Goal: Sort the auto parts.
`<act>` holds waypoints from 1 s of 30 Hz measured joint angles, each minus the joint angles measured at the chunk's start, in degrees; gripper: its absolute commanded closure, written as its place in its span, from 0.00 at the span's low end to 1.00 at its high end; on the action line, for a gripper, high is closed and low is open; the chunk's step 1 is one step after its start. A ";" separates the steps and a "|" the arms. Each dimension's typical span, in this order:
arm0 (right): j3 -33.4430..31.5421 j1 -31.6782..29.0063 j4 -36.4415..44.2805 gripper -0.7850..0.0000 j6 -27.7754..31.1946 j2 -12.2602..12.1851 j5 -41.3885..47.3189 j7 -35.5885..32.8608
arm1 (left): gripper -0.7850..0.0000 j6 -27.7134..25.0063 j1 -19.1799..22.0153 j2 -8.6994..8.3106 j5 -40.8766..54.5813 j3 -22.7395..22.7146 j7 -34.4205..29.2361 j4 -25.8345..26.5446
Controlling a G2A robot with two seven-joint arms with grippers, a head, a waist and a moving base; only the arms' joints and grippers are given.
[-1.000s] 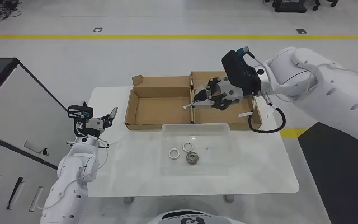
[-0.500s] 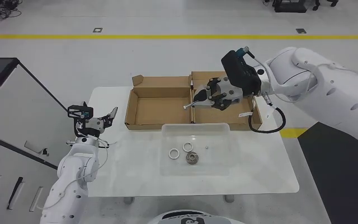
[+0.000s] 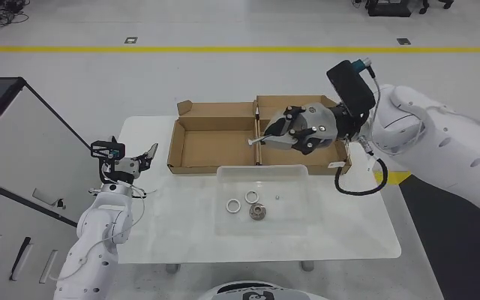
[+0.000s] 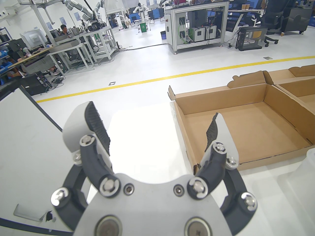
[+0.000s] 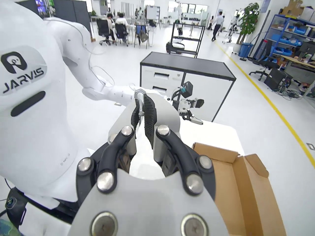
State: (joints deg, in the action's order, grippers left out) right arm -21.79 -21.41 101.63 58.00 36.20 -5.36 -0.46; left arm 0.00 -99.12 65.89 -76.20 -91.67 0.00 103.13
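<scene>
Two fingers of the right gripper (image 5: 142,104) are pressed together on a threaded bolt (image 5: 139,96), whose hexagonal end stands out past the pads. Seen from above, this gripper hangs at the 12 o'clock side of the table (image 3: 341,225), over the shared wall of two cardboard boxes. The bolt points toward 9 o'clock and overhangs that wall. Its height above the cardboard cannot be judged. The arm behind it comes in from 3 o'clock across the right box (image 3: 296,101) and covers much of that box's floor.

The left gripper (image 4: 153,114) stands with its fingers wide apart and nothing between them. It is at 9 o'clock, at the table's left edge, well apart from the left box (image 3: 214,142). A strip of white tabletop lies between them. The left box shows its brown floor from wall to wall, with its flaps raised at the 12 o'clock rim.

At the table's centre is a clear tray (image 3: 292,219), its far rim just beside the boxes' 6 o'clock walls. Whether they touch cannot be confirmed. Inside it lie two white rings (image 3: 235,205), a dark round part (image 3: 257,212) and a small pale piece (image 3: 277,197), grouped toward its left half. Broad tabletop borders the tray at 3, 6 and 9 o'clock, out to the rounded edges.
</scene>
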 measured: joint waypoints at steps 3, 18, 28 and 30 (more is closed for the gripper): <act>-1.73 -2.83 1.72 1.00 0.00 -0.98 0.28 2.84 | 0.00 0.00 0.00 0.00 0.00 0.00 0.00 0.00; -9.20 -12.80 11.30 1.00 0.00 -4.33 -8.99 22.24 | 0.00 0.00 0.00 0.00 0.00 0.00 0.00 0.00; -9.19 -13.17 12.44 1.00 0.00 -4.32 -10.90 26.25 | 0.00 0.00 0.00 0.00 0.00 0.00 0.00 0.00; -9.19 -13.17 12.44 1.00 0.00 -4.32 -10.90 26.25 | 0.00 0.00 0.00 0.00 0.00 0.00 0.00 0.00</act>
State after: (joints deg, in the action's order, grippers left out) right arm -30.98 -34.58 114.07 58.00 31.88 -16.26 25.79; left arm 0.00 -99.12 65.89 -76.20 -91.67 0.00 103.13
